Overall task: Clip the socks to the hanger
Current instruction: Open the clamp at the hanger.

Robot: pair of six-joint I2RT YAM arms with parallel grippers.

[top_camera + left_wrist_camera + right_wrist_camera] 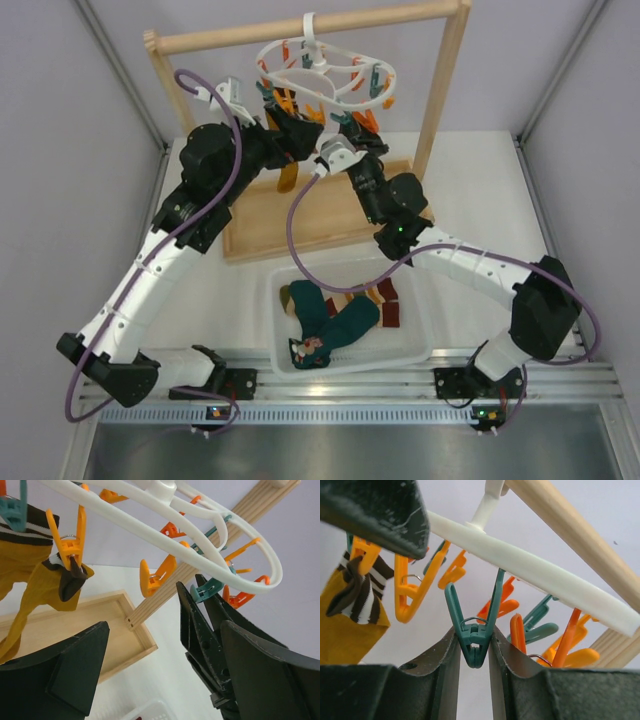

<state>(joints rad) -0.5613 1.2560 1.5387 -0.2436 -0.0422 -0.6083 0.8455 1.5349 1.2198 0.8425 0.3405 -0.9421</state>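
Note:
The white oval hanger (322,66) hangs by its hook from the wooden rail, with orange and teal clips dangling. A mustard sock with a brown-and-cream striped cuff (30,577) hangs from an orange clip (70,542); it also shows in the right wrist view (350,625). My right gripper (474,635) is shut on a teal clip (475,640) under the ring, whose tips are closed. My left gripper (160,675) is open and empty just left of it, below the ring. Teal socks (335,325) and striped socks (388,303) lie in the basket.
The wooden rail frame (300,30) stands on its flat tray base (300,220) at the back. The white basket (280,350) sits near the front between the arm bases. Both grippers crowd together under the hanger, with the right gripper's fingers (200,630) close beside the left gripper.

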